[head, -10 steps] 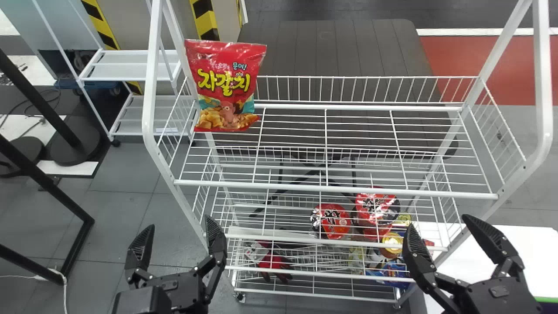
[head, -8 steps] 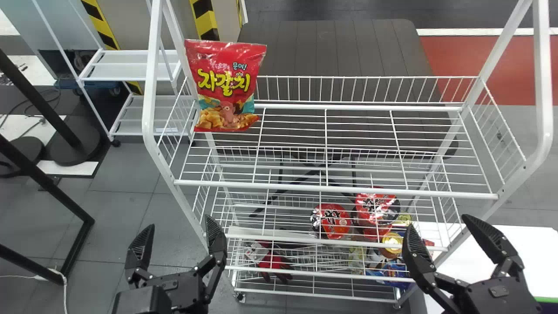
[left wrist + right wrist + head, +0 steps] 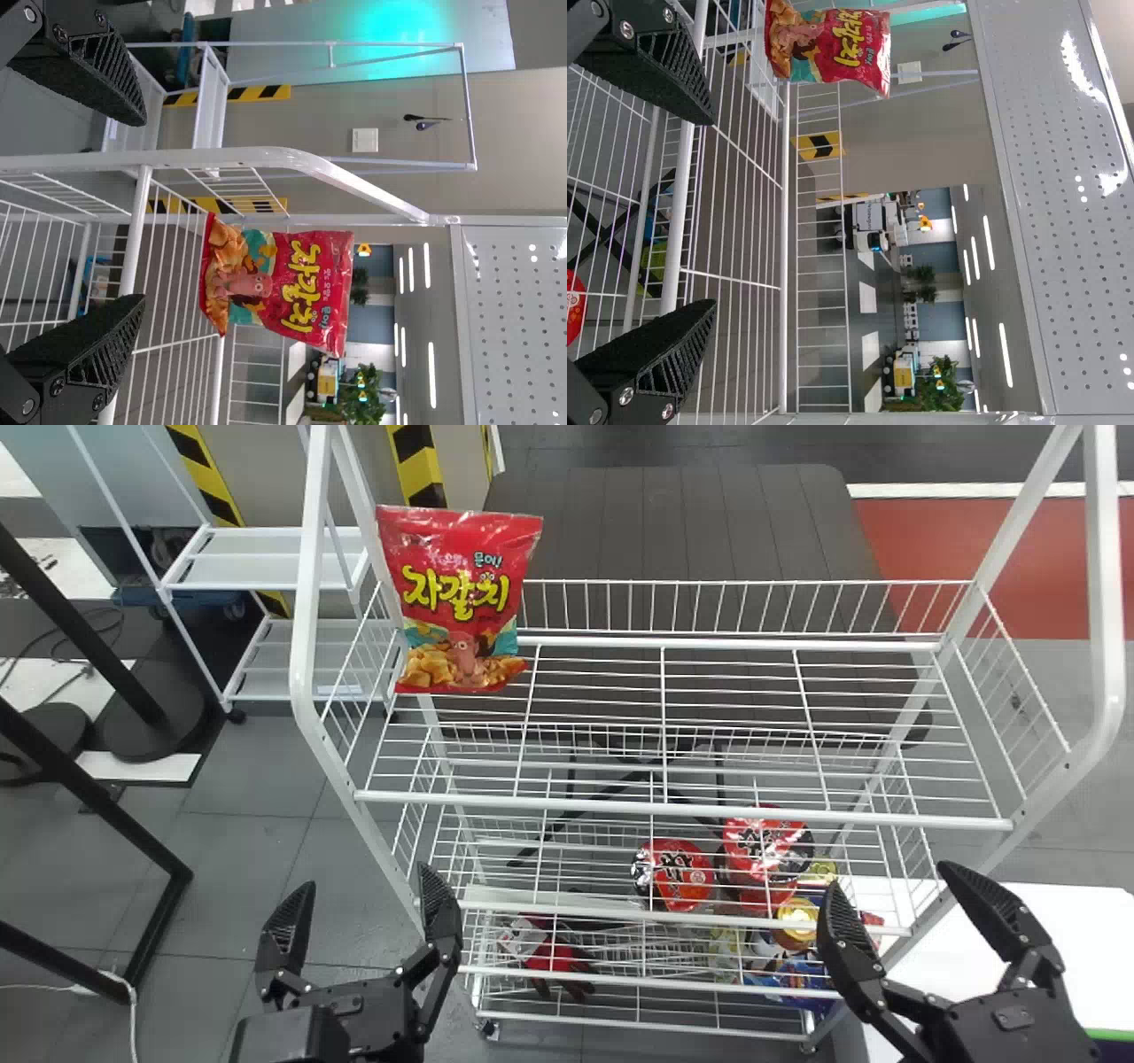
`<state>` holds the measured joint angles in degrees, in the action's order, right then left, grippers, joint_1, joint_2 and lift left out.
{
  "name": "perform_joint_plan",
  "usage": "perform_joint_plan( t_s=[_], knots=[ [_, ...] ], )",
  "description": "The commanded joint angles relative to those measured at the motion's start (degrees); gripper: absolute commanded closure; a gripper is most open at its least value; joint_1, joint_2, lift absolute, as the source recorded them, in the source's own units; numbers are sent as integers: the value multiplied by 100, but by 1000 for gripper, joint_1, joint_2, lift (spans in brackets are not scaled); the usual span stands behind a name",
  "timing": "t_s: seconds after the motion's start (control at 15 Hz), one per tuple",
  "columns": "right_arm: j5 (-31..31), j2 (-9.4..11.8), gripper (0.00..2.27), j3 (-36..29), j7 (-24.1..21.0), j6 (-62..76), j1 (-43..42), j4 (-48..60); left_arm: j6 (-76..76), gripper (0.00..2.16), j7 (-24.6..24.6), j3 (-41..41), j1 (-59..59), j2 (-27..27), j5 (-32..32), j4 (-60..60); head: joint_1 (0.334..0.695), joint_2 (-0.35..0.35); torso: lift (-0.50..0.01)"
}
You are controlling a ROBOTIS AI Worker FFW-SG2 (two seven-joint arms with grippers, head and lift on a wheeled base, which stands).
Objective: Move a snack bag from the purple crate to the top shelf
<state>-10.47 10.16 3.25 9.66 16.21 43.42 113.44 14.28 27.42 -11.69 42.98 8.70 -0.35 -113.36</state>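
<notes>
snack bag (image 3: 461, 602) on the top shelf (image 3: 682, 810) of the white wire rack (image 3: 306, 602), at its left end. it stands upright, printed front toward the robot, well apart from both grippers. left gripper (image 3: 365, 875): released, fingers spread, holding nothing, low before the rack's left side. right gripper (image 3: 889, 874): likewise released, fingers wide apart and bare, before the rack's right side. both point level forward. lower in the rack, seen through the wires: two red-and-black tubs (image 3: 680, 875) near each other; further down, a red-and-black bundle (image 3: 556, 958), kind unclear. white desk (image 3: 1081, 948) beside the rack, on the right.
</notes>
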Motion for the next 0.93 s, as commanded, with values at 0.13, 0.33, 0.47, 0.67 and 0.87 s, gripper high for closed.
perform_joint_plan(
  t_s=[0.13, 0.33, 0.47, 0.67, 0.87],
  knots=[
    [1, 4, 76, 0, 1, 0, 0, -6, 0, 117, 9, 0, 0, 0, 0, 6, 695, 77, 0],
    [133, 12, 70, 70, -123, -70, 0, 20, 0, 117, 18, -8, 0, 0, 0, -2, 695, 79, -7],
    [142, 21, 56, 97, -131, -88, 9, 46, 0, 117, 9, -8, 0, 0, 0, -11, 695, 80, -15],
    [142, 21, 56, 114, -184, -176, 9, 90, 0, 117, 9, -8, 18, 0, 0, -37, 695, 86, -27],
    [142, 21, 53, 123, -184, -176, 18, 108, -18, 117, 9, -8, 27, 9, 0, -55, 695, 89, -39]
  ],
)
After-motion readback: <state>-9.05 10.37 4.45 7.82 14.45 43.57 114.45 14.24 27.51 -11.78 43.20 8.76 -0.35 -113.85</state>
